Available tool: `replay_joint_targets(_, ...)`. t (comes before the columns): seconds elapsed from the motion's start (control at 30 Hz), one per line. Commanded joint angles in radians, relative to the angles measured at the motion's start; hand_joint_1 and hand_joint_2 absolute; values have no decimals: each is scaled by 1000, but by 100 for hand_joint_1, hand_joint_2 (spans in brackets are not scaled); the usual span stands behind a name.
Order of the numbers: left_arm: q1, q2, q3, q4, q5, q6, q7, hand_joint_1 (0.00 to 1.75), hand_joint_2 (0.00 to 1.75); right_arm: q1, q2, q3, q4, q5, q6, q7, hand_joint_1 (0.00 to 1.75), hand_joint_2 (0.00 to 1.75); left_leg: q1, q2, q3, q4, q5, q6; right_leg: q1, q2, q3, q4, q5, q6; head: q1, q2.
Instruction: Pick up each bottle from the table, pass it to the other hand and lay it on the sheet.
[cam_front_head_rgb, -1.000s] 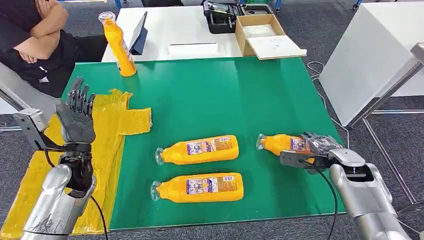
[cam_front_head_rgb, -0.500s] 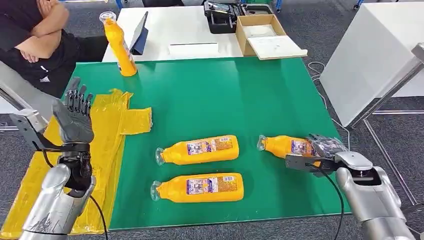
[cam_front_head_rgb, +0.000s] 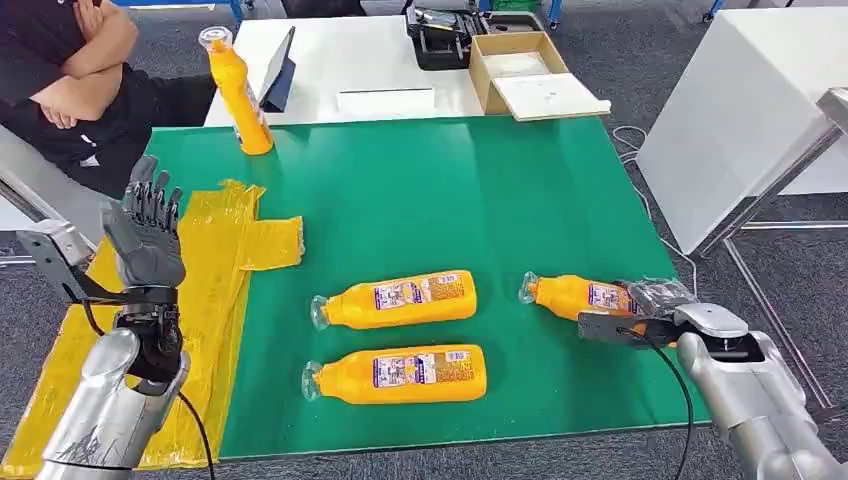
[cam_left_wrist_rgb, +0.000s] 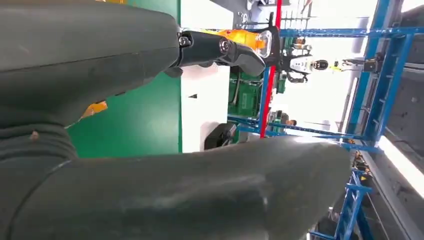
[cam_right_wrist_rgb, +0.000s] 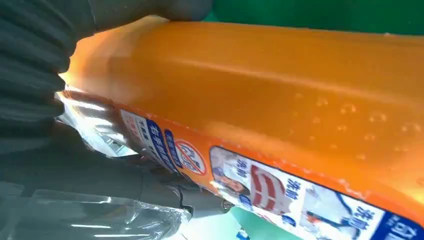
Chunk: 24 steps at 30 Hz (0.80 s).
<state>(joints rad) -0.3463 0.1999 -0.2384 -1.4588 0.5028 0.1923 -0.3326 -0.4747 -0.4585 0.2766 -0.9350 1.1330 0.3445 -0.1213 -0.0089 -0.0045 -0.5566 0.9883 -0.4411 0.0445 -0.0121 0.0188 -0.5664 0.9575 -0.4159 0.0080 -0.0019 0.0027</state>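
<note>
step: right robot hand (cam_front_head_rgb: 652, 305) closing on the rightmost bottle (cam_front_head_rgb: 575, 294); judged as the pick before the handover.
right robot hand: wrapped around the base end of that bottle, which lies on its side at the right edge of the green bench (cam_front_head_rgb: 450, 200). Right wrist view shows fingers (cam_right_wrist_rgb: 35, 65) pressed against the orange body (cam_right_wrist_rgb: 280, 90), so I read it as gripped. Clear film covers the hand.
left robot hand: left robot hand (cam_front_head_rgb: 147, 235) raised, palm up, fingers apart, holding nothing, above the yellow sheet (cam_front_head_rgb: 220, 270) on the left side of the bench.
other bottles: two more lying mid-bench, upper one (cam_front_head_rgb: 395, 298) and lower one (cam_front_head_rgb: 395, 375), caps pointing left. A fourth (cam_front_head_rgb: 238, 90) stands upright at the far left corner.
how to do it well: grip is near the base, so the neck end will likely droop on lift. Firm up before raising, lift straight, keep it level, clear the upper mid-bench bottle on the way across.
handover: offer the neck half to the left robot hand; release only once that hand has closed.
risk: film on the fingers may slip on the smooth plastic.
bystander: person (cam_front_head_rgb: 70, 70) seated at the far left corner, arms folded.
</note>
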Motion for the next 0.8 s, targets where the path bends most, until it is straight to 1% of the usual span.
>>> replay_joint_targets(0.03, -57, -8, -33, 101, 0, 0, -1, 0, 0, -4, 72, 107, 226, -10, -11, 5, 175, 175, 2, -3, 3, -2, 1, -4, 2, -4, 5, -4, 1, -1, 0, 0)
replay_joint_targets(0.1, -76, -4, -42, 126, 0, -2, -2, 0, 0, -16, 76, 112, 245, -11, -21, 4, 175, 175, 2, -3, 6, -3, 1, -4, 3, -5, 8, -4, 1, -2, 0, 0)
replay_joint_targets(0.13, -81, -1, -47, 133, 2, -6, -5, 0, 0, -25, 78, 114, 248, -14, -26, 2, 175, 175, 3, -2, 8, -1, 0, -3, 3, -3, 9, -3, 0, -1, 1, 0)
replay_joint_targets(0.17, -83, 4, -53, 136, 4, -10, -6, 0, 0, -27, 82, 105, 239, -28, -38, 4, 175, 175, 2, -1, 8, -2, 1, -4, 3, -3, 9, -3, 2, -1, 0, 0)
replay_joint_targets(0.2, -81, 9, -57, 137, 6, -12, -4, 0, 0, -24, 87, 85, 210, -46, -57, 8, 175, 175, 2, -1, 8, -1, 1, -3, 3, -2, 9, -3, 1, -1, 0, 0)
replay_joint_targets(0.27, -71, 20, -62, 137, 21, -26, 12, 0, 0, -3, 91, 52, 93, -83, -34, 36, 175, 175, 2, 0, 8, -1, 1, -3, 3, -1, 9, -2, 1, -1, 0, 0)
replay_joint_targets(0.3, -68, 22, -61, 136, 23, -27, 13, 0, 0, 6, 88, 50, 52, -87, -6, 53, 175, 175, 2, 0, 6, -2, 3, -6, 2, -3, 6, -3, 3, -2, 1, 0)
replay_joint_targets(0.33, -68, 22, -61, 136, 23, -27, 13, 0, 0, 6, 88, 50, 52, -87, -6, 53, 175, 175, 2, 0, 9, -1, 1, -3, 3, -1, 9, -1, 1, -1, 1, 0)
replay_joint_targets(0.37, -68, 22, -61, 136, 23, -27, 13, 0, 0, 6, 88, 50, 52, -87, -6, 53, 175, 175, 2, 1, 7, -1, 1, -5, 2, -1, 7, -2, 2, -2, 1, 0)
replay_joint_targets(0.43, -66, 22, -61, 136, 23, -27, 13, 0, 0, 9, 87, 50, 51, -87, -7, 52, 175, 175, 2, 1, 9, 0, 0, -3, 3, 0, 9, -1, 3, -3, 1, 0)
replay_joint_targets(0.47, -67, 22, -61, 135, 23, -27, 13, 0, 0, 11, 86, 50, 51, -87, -8, 52, 175, 175, 2, 1, 8, -1, 1, -4, 3, -1, 8, -1, 3, -4, 0, 0)
replay_joint_targets(0.5, -58, 23, -57, 132, 48, -41, 33, 0, 0, 31, 106, 2, -27, -116, -59, 47, 175, 175, 2, 0, 9, -1, 0, -3, 3, 0, 9, -1, 2, -4, 1, 0)
replay_joint_targets(0.53, -52, 25, -55, 131, 54, -45, 36, 0, 0, 42, 126, -31, -107, -138, -73, 43, 175, 175, 2, 0, 8, -1, 1, -4, 3, -1, 9, -2, 3, -4, 0, 0)
replay_joint_targets(0.57, -47, 27, -56, 131, 53, -44, 40, 0, 0, 50, 153, -66, -207, -160, -71, 54, 175, 175, 2, 0, 8, -1, 1, -5, 2, -1, 7, -1, 3, -4, 0, 0)
replay_joint_targets(0.6, -45, 26, -56, 133, 54, -46, 40, 0, 0, 50, 187, -95, -308, -182, -57, 66, 175, 175, 1, 3, 8, -1, 0, -4, 2, 2, 7, 0, 3, -4, 0, 0)
replay_joint_targets(0.63, -51, 22, -62, 143, 55, -51, 40, 0, 0, 31, 219, -109, -404, -214, -16, 100, 175, 175, 1, 4, 7, -1, 0, -6, 2, 3, 5, 0, 3, -5, 1, 0)
replay_joint_targets(0.67, -62, 18, -76, 157, 53, -63, 46, 0, 0, 21, 254, -130, -474, -257, -20, 88, 175, 175, 1, 5, 6, 0, 0, -4, 1, 4, 4, 2, 3, -4, 1, 0)
replay_joint_targets(0.7, -80, 3, -93, 184, 52, -69, 49, 0, 0, -1, 273, -130, -530, -320, 11, 88, 175, 175, 0, 9, 4, 1, 0, -5, 0, 8, 1, 4, 3, -5, 1, 0)
replay_joint_targets(0.73, -92, -10, -105, 202, 51, -70, 50, 0, 0, -15, 278, -123, -554, -378, 14, 86, 175, 175, 0, 7, 1, 1, 1, -4, 0, 7, 0, 4, 3, -4, 0, 0)
replay_joint_targets(0.77, -96, -22, -115, 210, 43, -68, 48, 0, 0, -25, 274, -106, -564, -416, 12, 84, 175, 175, 0, 9, -1, 2, 0, -6, 0, 8, -4, 6, 3, -5, 0, 0)
replay_joint_targets(0.8, -96, -27, -120, 210, 39, -65, 45, 0, 0, -27, 275, -100, -565, -420, 12, 86, 175, 175, 0, 8, -2, 2, 0, -7, 0, 7, -4, 7, 3, -7, -1, 0)
